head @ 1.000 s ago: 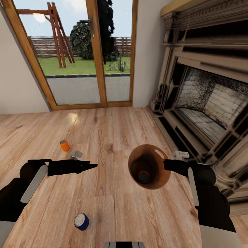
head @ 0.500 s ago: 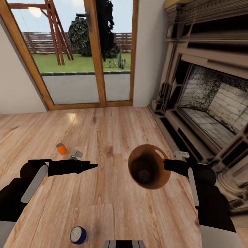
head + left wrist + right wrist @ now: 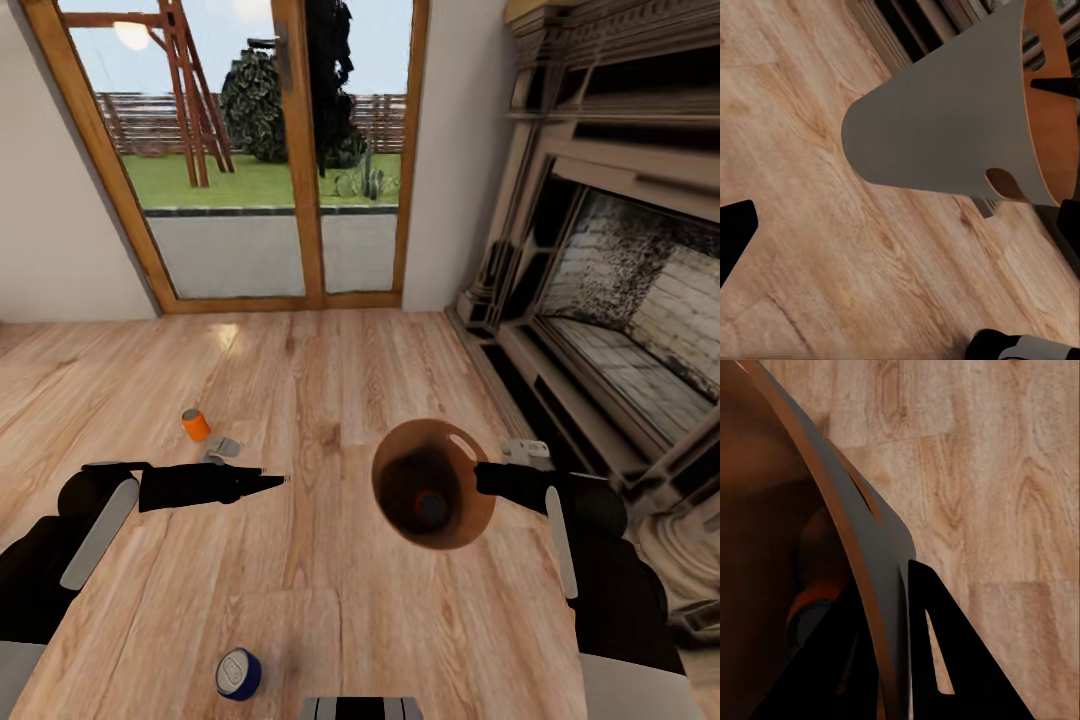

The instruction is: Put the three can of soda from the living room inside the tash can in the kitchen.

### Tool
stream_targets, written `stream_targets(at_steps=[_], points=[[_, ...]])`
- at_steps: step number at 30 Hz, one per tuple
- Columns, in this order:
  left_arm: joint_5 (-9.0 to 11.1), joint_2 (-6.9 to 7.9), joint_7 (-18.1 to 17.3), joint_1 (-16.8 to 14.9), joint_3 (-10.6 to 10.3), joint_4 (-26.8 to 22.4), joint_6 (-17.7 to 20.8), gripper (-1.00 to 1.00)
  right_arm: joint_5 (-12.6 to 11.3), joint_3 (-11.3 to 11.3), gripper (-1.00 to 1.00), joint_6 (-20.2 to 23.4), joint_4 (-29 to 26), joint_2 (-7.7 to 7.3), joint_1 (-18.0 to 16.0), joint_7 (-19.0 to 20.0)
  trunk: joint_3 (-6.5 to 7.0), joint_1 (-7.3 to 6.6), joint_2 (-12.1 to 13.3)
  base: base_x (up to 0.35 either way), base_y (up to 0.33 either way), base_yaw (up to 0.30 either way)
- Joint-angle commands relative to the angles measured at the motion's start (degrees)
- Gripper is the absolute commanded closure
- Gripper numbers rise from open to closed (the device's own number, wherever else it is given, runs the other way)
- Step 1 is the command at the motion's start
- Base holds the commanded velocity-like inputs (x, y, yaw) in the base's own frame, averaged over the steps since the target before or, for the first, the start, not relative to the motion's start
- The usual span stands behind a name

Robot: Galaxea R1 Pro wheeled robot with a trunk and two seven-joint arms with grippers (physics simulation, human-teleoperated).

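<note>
1. Brown trash can hangs in the air, its rim pinched by the right claw, with one orange can inside. If it tips, that can may roll out.
2. An orange can and a blue can lie on the wood floor. A wheel could bump the blue one away.
3. Left claw holds nothing and looks open.

Head cam looks down from above over the light wood plank floor; both wrist cams sit close on the round brown bin, shared by all three.
</note>
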Motion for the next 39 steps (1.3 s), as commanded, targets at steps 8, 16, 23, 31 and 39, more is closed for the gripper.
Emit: stream_targets(at_steps=[8, 16, 23, 31, 39], points=[[0.0, 0.05, 0.0, 0.0, 0.0, 0.1, 0.0, -1.0, -1.3, 0.0, 1.0, 0.2, 0.0, 0.0, 0.0, 0.4, 0.01, -0.01, 0.0, 0.0, 0.0, 0.239], [0.0, 0.05, 0.0, 0.0, 0.0, 0.1, 0.0, -1.0, -1.3, 0.0, 1.0, 0.2, 0.0, 0.03, 0.0, 0.4, 0.01, -0.01, 0.0, 0.015, 0.0, 0.035], [0.1, -0.03, 0.0, 0.0, 0.0, 0.1, 0.0, -1.0, -1.3, 0.0, 1.0, 0.2, 0.0, 0.0, 0.0, 0.4, 0.01, -0.01, 0.0, 0.273, 0.0, 0.001], [0.0, -0.03, 0.0, 0.0, 0.0, 0.1, 0.0, -1.0, -1.3, 0.0, 1.0, 0.2, 0.0, 0.01, 0.0, 0.4, 0.01, -0.01, 0.0, 0.124, 0.0, 0.0], [0.0, -0.02, 0.0, 0.0, 0.0, 0.1, 0.0, -1.0, -1.3, 0.3, 1.0, 0.2, 0.0, 0.0, 0.0, 0.4, 0.01, -0.01, 0.0, 0.002, 0.0, 0.0]])
